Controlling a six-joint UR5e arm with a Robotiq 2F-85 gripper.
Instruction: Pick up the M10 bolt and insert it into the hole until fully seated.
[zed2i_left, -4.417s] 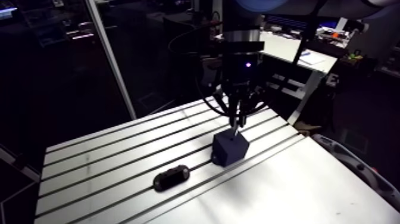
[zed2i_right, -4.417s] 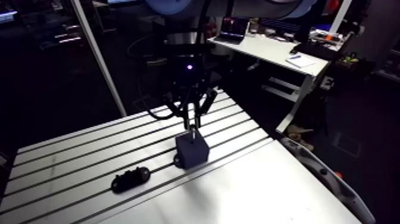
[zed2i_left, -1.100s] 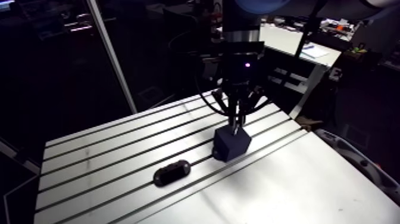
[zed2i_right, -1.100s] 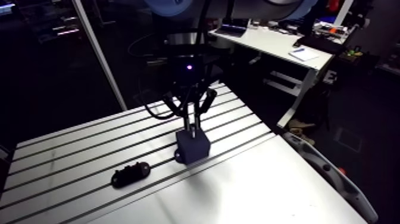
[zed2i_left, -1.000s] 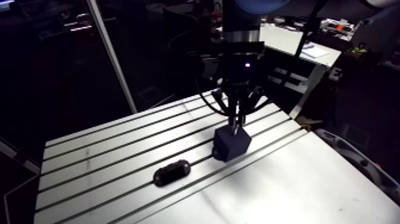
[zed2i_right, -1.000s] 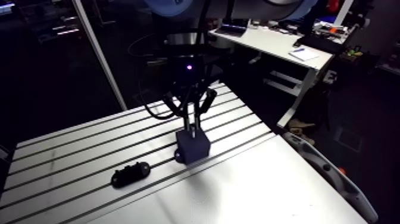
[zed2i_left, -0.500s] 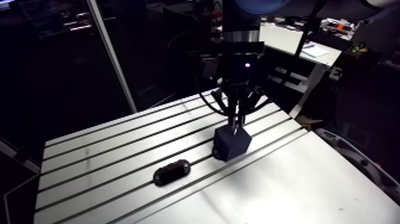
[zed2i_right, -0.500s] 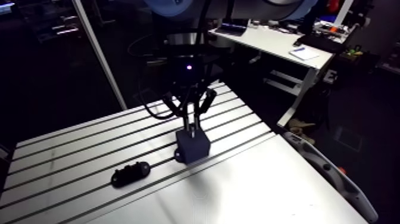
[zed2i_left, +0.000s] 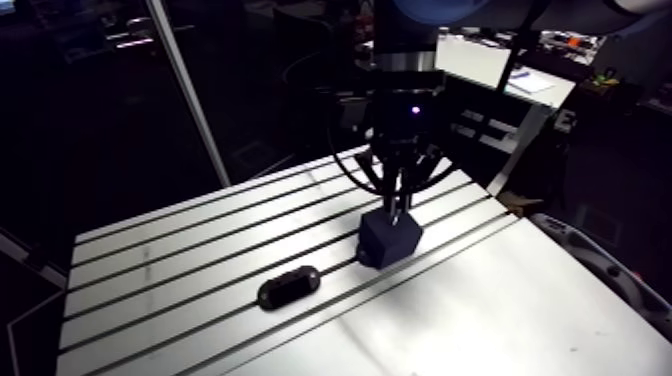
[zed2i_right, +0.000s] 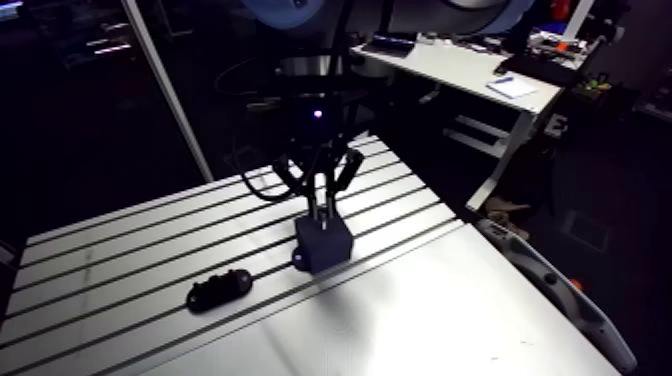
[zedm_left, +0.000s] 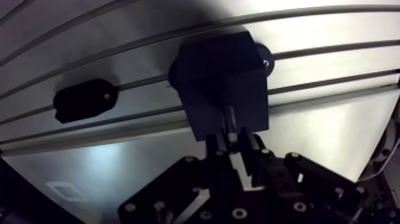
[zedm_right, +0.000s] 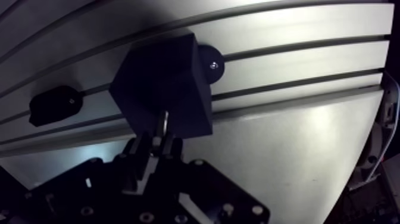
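Note:
A dark cube block (zedm_left: 223, 83) stands on the slotted aluminium table (zed2i_left: 200, 250), bolted to a slot by a round foot (zedm_right: 211, 64). My gripper (zedm_left: 231, 138) hangs straight over the block's top face, shut on a thin metal bolt (zedm_left: 229, 119). The bolt points down and its lower end meets the top of the block; the hole itself is hidden under it. In the arm view the gripper (zed2i_left: 398, 205) comes down onto the block (zed2i_left: 390, 240) near the table's far right.
A black oval holder (zed2i_left: 289, 290) lies in a slot to the left of the block, and it also shows in the wrist view (zedm_left: 83, 101). A smooth plate (zed2i_left: 480, 310) covers the table's near right part. A grey curved part (zed2i_left: 600, 275) lies past the right edge.
The gripper stays over the block with the bolt in it. Since the earliest frame it looks slightly lower onto the block; the arm view has shifted a little.

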